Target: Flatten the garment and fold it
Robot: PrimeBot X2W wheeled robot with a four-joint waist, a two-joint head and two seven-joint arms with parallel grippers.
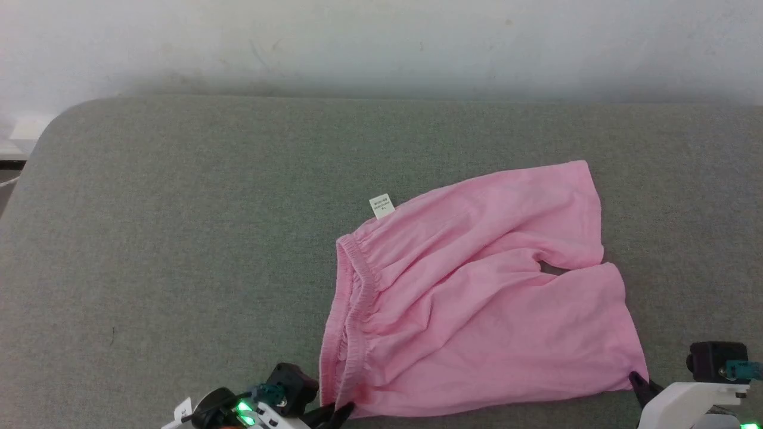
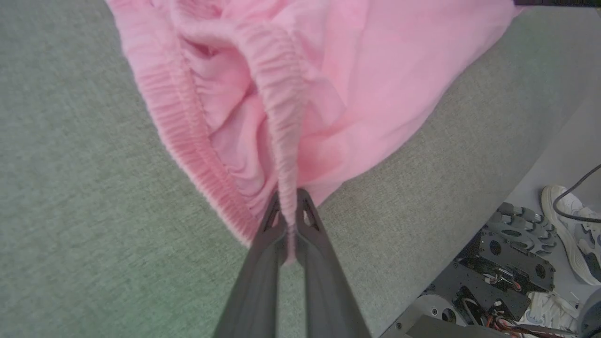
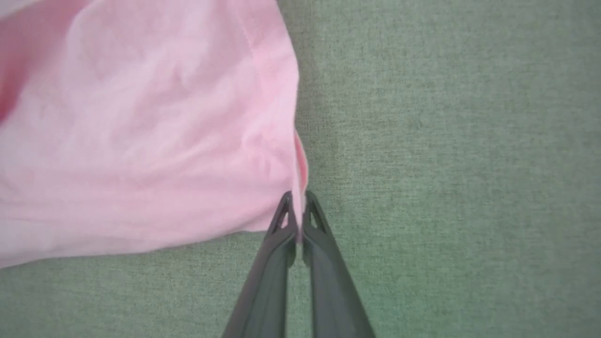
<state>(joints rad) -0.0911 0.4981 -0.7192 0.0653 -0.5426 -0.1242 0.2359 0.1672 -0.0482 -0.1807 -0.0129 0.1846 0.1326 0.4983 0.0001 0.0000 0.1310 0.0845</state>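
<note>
Now, at the lower left of the head view, the left gripper point(image 1: 337, 412) with its two long dark fingers is clamped on the near end of the gathered elastic waistband point(image 2: 281, 94). The left wrist view shows the ribbed band pinched between the two tips and standing up as a ridge. Further right, the light pink thin fabric shorts point(image 1: 477, 286) lie on a grey-green woven padded surface point(image 1: 179, 238), waistband to the left and both legs spread to the right, the cloth creased in long folds. A small white sewn-in label point(image 1: 382, 206) sticks out from the far edge near the waistband and rests on the surface. At the lower right, the right gripper point(image 1: 636, 380) is pinched closed on the near leg's hem corner, and the right wrist view shows that hem edge caught between its tips.
</note>
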